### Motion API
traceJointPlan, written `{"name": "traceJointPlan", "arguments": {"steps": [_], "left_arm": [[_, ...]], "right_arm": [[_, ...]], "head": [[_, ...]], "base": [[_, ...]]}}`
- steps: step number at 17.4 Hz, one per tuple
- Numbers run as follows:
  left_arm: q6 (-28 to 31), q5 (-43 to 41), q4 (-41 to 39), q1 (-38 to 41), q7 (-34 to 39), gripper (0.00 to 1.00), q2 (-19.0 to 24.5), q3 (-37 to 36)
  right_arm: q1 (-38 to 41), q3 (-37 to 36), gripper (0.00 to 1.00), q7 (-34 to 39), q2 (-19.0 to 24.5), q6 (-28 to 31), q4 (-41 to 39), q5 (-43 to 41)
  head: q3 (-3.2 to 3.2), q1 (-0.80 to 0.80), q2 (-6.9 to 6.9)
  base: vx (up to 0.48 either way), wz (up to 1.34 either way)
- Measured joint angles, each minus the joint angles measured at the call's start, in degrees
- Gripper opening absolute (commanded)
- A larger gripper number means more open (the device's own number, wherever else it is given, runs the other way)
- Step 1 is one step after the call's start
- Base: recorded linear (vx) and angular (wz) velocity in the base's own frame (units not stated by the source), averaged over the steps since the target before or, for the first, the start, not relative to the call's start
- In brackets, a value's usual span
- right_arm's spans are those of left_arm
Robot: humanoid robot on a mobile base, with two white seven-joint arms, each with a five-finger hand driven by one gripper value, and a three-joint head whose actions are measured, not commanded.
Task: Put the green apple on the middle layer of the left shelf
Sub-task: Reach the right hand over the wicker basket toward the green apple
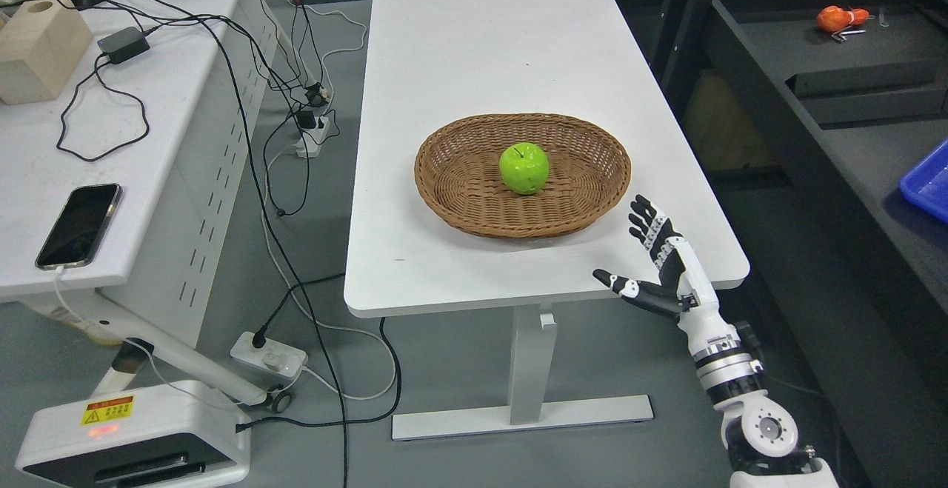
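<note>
A shiny green apple [523,168] sits upright in the middle of a brown wicker basket [459,199] on the white table [481,44]. My right hand [643,258] hovers over the table's near right corner, just right of and below the basket's rim. Its fingers are spread with the thumb out to the left, and it holds nothing. It does not touch the basket or the apple. The left arm does not show.
A dark shelf unit [837,103] runs along the right, holding an orange object [840,18] and a blue tray [929,186]. Left of the table is a white desk [148,125] with a phone [79,224], a wooden block [38,49] and cables; a power strip [268,355] lies on the floor.
</note>
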Motion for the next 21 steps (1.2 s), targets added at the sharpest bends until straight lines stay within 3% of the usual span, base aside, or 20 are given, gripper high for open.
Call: {"name": "traceJointPlan", "arguments": {"steps": [8,12,14,17,21], "left_arm": [[0.01,0.00,0.00,0.00,0.00,1.00,0.00,0.00],[0.02,0.00,0.01,0.00,0.03,1.00,0.00,0.00],[0.02,0.00,0.00,0.00,0.05,1.00,0.00,0.00],[0.03,0.00,0.00,0.00,0.05,1.00,0.00,0.00],[0.04,0.00,0.00,0.00,0.05,1.00,0.00,0.00]], "right_arm": [[0.49,-0.02,1.00,0.00,-0.38,-0.44,-0.15,-0.32],[-1.53,1.23,1.00,0.53,-2.57,-1.25,-1.92,1.42],[-3.70,2.18,1.00,0.01,-4.26,-2.29,-3.13,4.48],[-6.32,3.31,0.99,-0.30,-6.63,-10.93,-4.96,8.15],[-9.66,6.71,1.00,6.99,-9.45,-9.93,-6.55,17.81]], "head": [[0.00,0.00,0.00],[0.00,0.00,0.00],[0.00,0.00,0.00],[0.00,0.00,0.00],[0.00,0.00,0.00]], "base": [[0.000,0.00],[0.000,0.00],[0.000,0.00],[0.000,0.00],[0.000,0.00]]}}
